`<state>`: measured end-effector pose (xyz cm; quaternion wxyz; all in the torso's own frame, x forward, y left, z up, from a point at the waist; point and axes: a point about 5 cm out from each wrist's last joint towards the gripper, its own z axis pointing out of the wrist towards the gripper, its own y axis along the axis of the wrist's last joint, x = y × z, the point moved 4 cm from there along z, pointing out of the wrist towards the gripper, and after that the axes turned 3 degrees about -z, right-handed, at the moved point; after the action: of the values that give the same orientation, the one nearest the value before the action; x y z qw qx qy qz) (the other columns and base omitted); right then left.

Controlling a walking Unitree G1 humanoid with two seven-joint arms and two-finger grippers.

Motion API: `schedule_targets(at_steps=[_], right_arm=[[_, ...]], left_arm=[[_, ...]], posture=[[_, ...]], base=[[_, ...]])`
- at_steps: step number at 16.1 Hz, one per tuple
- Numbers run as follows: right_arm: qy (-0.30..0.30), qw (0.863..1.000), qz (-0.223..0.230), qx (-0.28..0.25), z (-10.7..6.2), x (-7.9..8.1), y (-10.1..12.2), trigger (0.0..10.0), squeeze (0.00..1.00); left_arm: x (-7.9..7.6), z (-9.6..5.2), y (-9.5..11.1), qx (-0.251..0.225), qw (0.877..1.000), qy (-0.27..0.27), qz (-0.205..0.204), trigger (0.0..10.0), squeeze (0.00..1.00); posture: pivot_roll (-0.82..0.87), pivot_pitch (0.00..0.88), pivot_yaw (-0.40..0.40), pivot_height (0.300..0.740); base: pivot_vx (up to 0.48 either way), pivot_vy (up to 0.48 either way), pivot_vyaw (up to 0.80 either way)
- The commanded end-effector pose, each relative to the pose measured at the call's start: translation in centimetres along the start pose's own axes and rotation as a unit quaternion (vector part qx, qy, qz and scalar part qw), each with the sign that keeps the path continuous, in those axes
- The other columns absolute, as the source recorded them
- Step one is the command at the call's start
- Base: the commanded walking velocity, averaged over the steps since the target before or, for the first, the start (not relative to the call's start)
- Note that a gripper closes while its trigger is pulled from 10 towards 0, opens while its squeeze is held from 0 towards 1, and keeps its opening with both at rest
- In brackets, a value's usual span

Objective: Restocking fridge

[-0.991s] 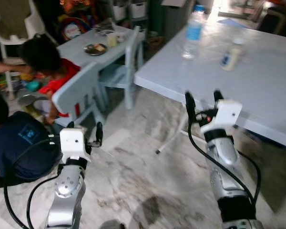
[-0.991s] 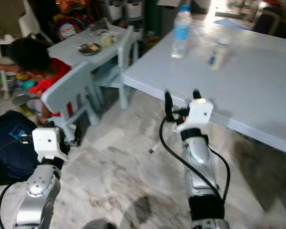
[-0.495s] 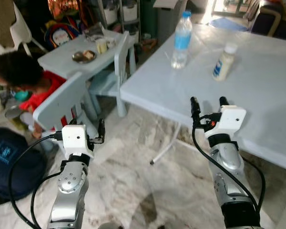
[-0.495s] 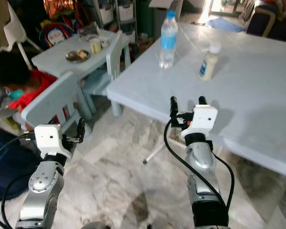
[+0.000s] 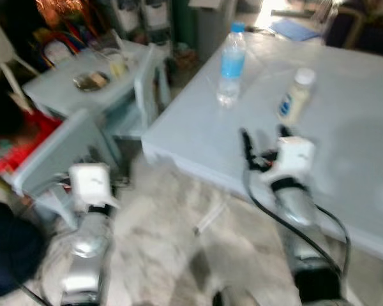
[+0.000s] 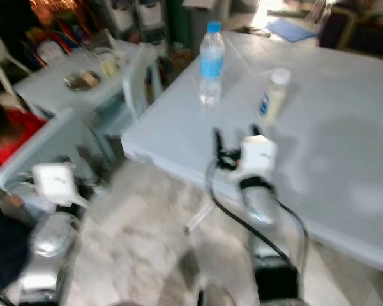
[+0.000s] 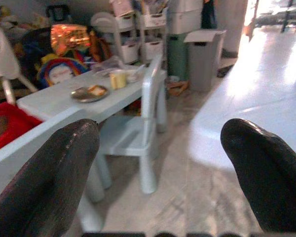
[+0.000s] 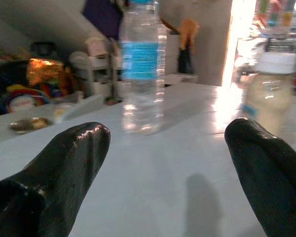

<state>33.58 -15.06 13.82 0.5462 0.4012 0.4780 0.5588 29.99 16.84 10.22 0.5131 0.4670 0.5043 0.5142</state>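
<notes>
Pale blue plastic makes up the big table (image 5: 345,108), which carries a clear water bottle (image 5: 231,64) with a blue label and cap, upright, and a small cream bottle (image 5: 295,95) with a white cap, also upright, well apart from it at about 4 o'clock. The right gripper (image 5: 263,135) hovers over the table's near part, its two black fingers (image 8: 64,163) spread wide and holding nothing; the water bottle lies ahead at 11 o'clock, the cream bottle at 1 o'clock. The left gripper (image 7: 158,168) hangs high over the marble floor (image 5: 159,255), fingers likewise spread and empty, aimed at a small pale chair (image 7: 148,113) and a low table (image 7: 64,103) bearing a plate (image 7: 90,92). Both head views are blurred.
</notes>
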Motion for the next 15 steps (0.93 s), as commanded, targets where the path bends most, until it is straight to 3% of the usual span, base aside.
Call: schedule_targets(at_steps=[1,2,4,7,15], right_arm=[[0.019,1.000,0.001,-0.013,0.3,1.1,0.7,10.0,0.00],[0.006,1.000,-0.031,-0.002,0.5,0.8,0.4,10.0,0.00],[-0.004,1.000,0.002,0.010,0.6,0.6,0.2,10.0,0.00],[0.011,1.000,0.002,0.011,0.6,0.9,0.1,10.0,0.00],[0.023,1.000,-0.012,0.013,0.5,1.6,0.0,10.0,0.00]], left_arm=[[1.2,0.0,0.3,-0.004,1.000,0.016,0.008,10.0,0.00],[1.2,0.1,0.3,-0.004,1.000,0.015,0.006,10.0,0.00],[1.1,0.2,0.4,-0.005,1.000,0.014,0.005,10.0,0.00],[0.9,0.2,0.6,-0.010,1.000,0.012,0.007,10.0,0.00],[0.9,-0.1,0.9,-0.019,1.000,0.010,0.006,10.0,0.00]], posture=[[-0.04,0.065,0.027,0.740],[-0.04,0.066,0.028,0.740],[-0.04,0.068,0.028,0.740],[-0.04,0.070,0.028,0.740],[-0.03,0.077,0.028,0.740]], base=[[0.461,0.000,0.00],[0.461,0.000,0.00],[0.454,0.000,0.00],[0.444,0.000,0.00],[0.000,0.000,0.00]])
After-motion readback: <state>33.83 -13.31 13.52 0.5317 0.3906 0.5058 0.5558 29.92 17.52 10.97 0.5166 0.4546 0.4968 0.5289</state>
